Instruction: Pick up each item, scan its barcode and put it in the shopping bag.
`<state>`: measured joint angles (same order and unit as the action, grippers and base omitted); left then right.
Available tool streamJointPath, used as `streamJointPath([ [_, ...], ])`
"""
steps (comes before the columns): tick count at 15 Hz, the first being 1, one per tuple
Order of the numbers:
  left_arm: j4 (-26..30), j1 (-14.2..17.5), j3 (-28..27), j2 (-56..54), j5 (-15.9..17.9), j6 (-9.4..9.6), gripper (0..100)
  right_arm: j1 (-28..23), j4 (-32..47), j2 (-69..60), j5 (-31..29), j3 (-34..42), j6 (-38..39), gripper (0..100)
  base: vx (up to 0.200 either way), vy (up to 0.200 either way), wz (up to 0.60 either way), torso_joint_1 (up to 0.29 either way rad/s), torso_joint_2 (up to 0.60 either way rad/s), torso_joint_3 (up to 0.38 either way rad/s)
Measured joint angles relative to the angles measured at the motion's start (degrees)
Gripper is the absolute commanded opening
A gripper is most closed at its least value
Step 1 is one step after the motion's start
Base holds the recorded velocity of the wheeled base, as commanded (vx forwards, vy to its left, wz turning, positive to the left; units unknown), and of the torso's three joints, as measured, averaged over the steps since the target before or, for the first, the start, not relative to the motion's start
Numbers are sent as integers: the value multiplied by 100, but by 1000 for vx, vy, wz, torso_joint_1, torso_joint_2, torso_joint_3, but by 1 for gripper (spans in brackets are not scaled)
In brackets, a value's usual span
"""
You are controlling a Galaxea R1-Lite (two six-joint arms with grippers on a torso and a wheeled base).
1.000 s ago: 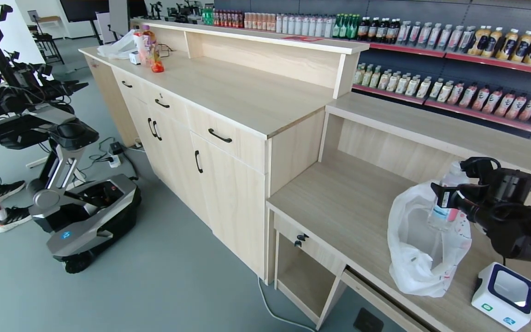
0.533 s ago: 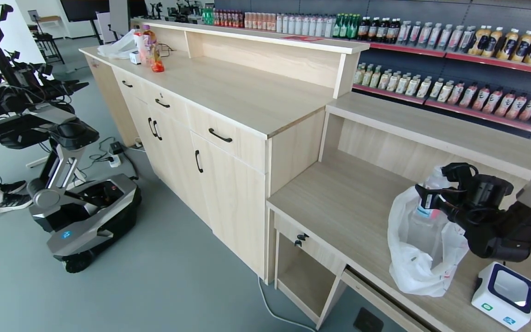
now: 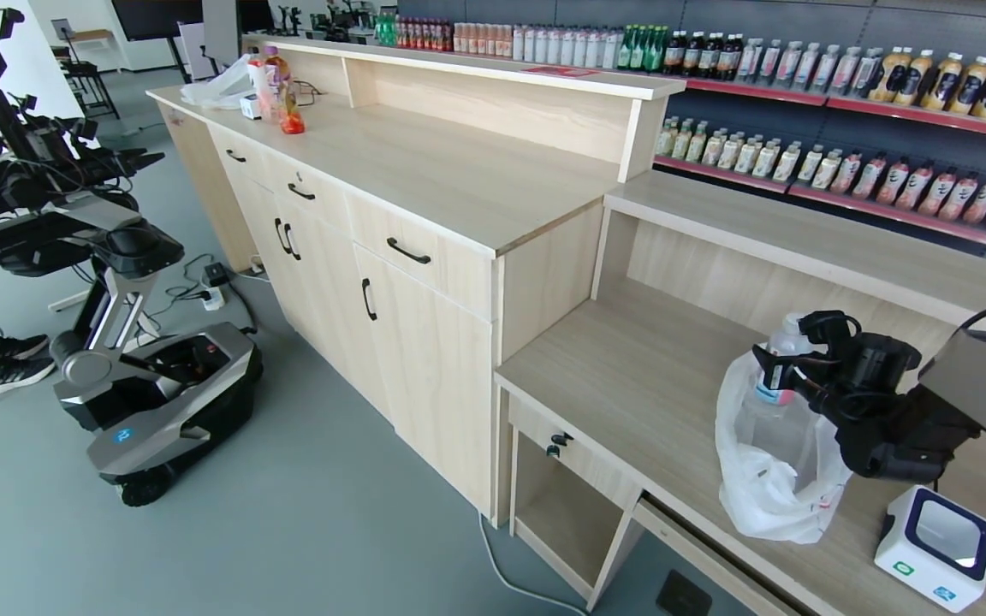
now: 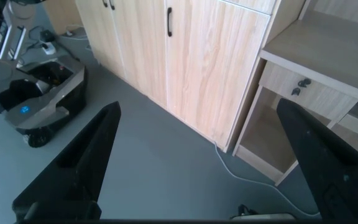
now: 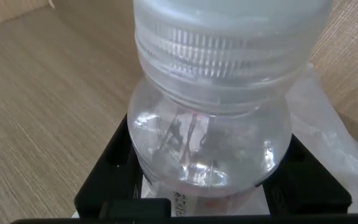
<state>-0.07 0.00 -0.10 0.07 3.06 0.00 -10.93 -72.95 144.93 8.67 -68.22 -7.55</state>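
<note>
My right gripper (image 3: 788,366) is shut on a clear plastic bottle (image 3: 780,376) with a white cap, holding it upright in the mouth of the white shopping bag (image 3: 767,466) on the low desk. The lower part of the bottle is inside the bag. In the right wrist view the bottle (image 5: 211,118) stands close up between the black fingers (image 5: 114,171). A white and blue barcode scanner (image 3: 938,545) sits on the desk just right of the bag. My left gripper (image 4: 197,162) hangs open over the grey floor, away from the desk, with nothing between its fingers.
The desk (image 3: 647,376) has a raised back ledge behind the bag. A tall wooden counter (image 3: 424,171) stands to the left, with bottles and a bag at its far end. Shelves of drinks (image 3: 844,111) line the back wall. Another robot (image 3: 116,342) stands on the floor at left.
My right gripper has carried the bottle left and down, from above the bag's right side into its mouth. The bag has shifted a little with it.
</note>
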Motion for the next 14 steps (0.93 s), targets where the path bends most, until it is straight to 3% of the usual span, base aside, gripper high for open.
streamJointPath([
  [7, 0, 0, 0, 0, 0, 0, 100, -124, -139, 289, 88, -41, -2, 0, 0, 0, 0, 0, 0, 0],
  [8, 0, 0, 0, 0, 2, 0, 100, -144, -130, 297, 93, -22, -4, 100, 0, 0, 0, 0, 0, 0],
  [14, 0, 0, 0, 0, 2, 0, 100, -135, -13, -78, 104, 295, -9, 100, 0, 0, 0, 0, 0, 0],
])
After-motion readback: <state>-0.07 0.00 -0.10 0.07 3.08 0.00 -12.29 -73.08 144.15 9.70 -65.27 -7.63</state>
